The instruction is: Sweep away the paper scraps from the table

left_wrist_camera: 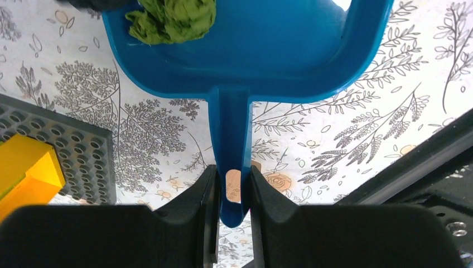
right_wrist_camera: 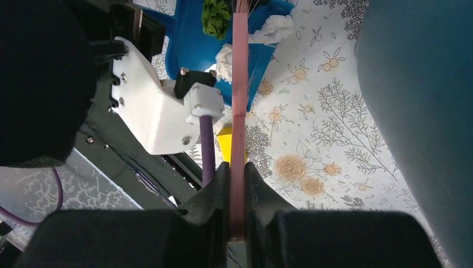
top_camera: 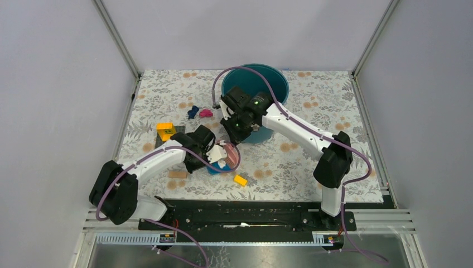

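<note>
Over floral table [top_camera: 312,167]: clamps left gripper [left_wrist_camera: 233,184] on blue dustpan [left_wrist_camera: 251,50] handle, right gripper [right_wrist_camera: 237,178] on pink brush [right_wrist_camera: 240,84] handle. Holds green scrap [left_wrist_camera: 173,19] in dustpan, white scraps [right_wrist_camera: 270,28] at its lip. Leaves blue scrap [top_camera: 193,111] and pink scrap [top_camera: 206,113] lying left of bucket [top_camera: 281,84].

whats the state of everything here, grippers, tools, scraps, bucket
left gripper, shut on the blue dustpan's handle
right gripper, shut on the pink brush's handle
blue dustpan, holding the green scrap
pink brush, reaching to the dustpan's mouth
green scrap, in the dustpan
white scraps, at the dustpan's mouth
dark blue scrap, loose on the table
magenta scrap, loose beside it
teal bucket, upright
</note>
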Motion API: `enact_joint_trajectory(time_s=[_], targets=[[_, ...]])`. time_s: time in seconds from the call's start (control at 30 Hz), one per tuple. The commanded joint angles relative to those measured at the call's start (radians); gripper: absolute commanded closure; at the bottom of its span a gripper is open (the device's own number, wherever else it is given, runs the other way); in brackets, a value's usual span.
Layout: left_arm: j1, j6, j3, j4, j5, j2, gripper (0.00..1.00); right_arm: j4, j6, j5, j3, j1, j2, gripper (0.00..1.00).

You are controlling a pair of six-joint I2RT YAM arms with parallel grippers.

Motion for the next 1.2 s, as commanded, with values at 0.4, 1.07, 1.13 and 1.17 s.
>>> enact_joint_trajectory(time_s=[0.4,1.07,1.13,1.17], targets=[[0.103,-0.272,-0.028,0.114,-0.029,-0.097,1.0,-0.017,-0.142,0.092,0.25,0.003,-0.045,1.0],[0.13,-0.188,-0.107,0.048,-0.096,-0.187,1.0,0.328,-0.432,0.481,0.623,0.12,0.294,1.0],[0.133,-0.183,-0.121,0.042,-0.095,-0.21,1.0,0.389,-0.532,0.503,0.598,0.127,0.301,1.0],[0.134,-0.18,-0.128,0.036,-0.096,-0.224,1.0,0.415,-0.59,0.506,0.586,0.129,0.307,1.0]])
